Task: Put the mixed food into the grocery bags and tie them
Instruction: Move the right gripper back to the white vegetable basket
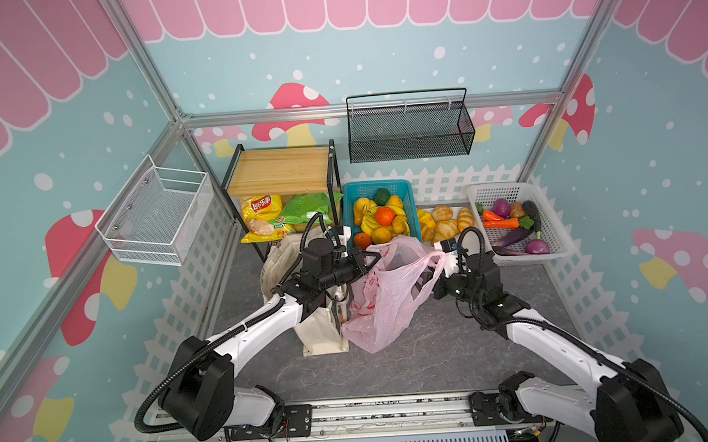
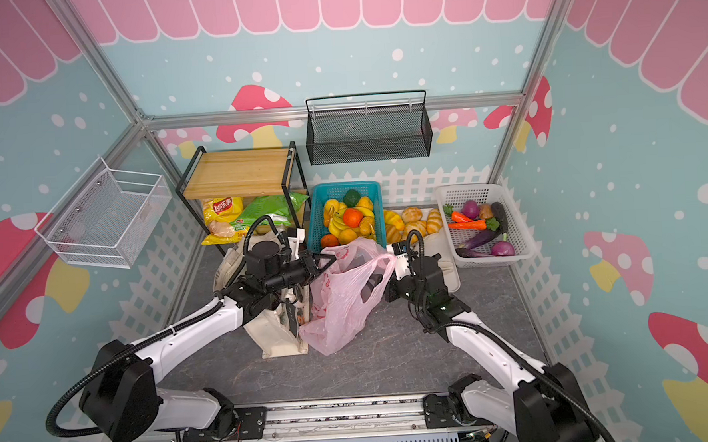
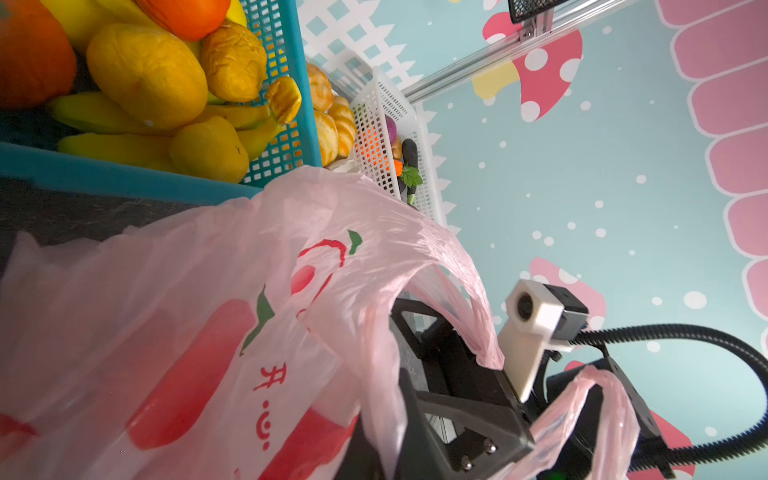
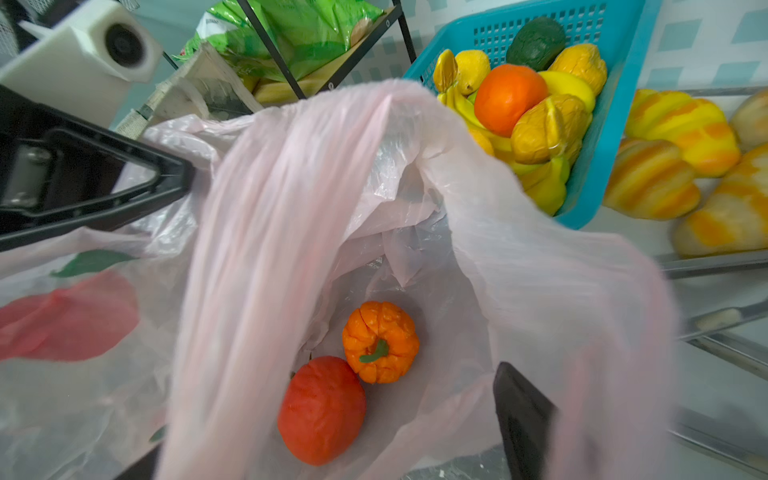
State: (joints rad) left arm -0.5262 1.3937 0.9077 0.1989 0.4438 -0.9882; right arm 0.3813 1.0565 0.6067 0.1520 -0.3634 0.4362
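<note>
Your rig sits in a staged shop booth: silver aluminium frame (image 1: pixel 371 109), mushroom-print blue wall panels (image 1: pixel 377 54), teal plastic basket of toy fruit (image 1: pixel 375 185).

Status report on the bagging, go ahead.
Left hand shut on pink bag rim. Right hand open, handle draped over it. Tomato, pumpkin inside; bag untied. Canvas tote alongside, no obstruction.

I saw a pink bag (image 4: pixel 291 187) printed red and green, a red tomato (image 4: pixel 322 409), an orange green-stemmed pumpkin (image 4: pixel 380 340), a teal basket (image 4: pixel 606 124).
</note>
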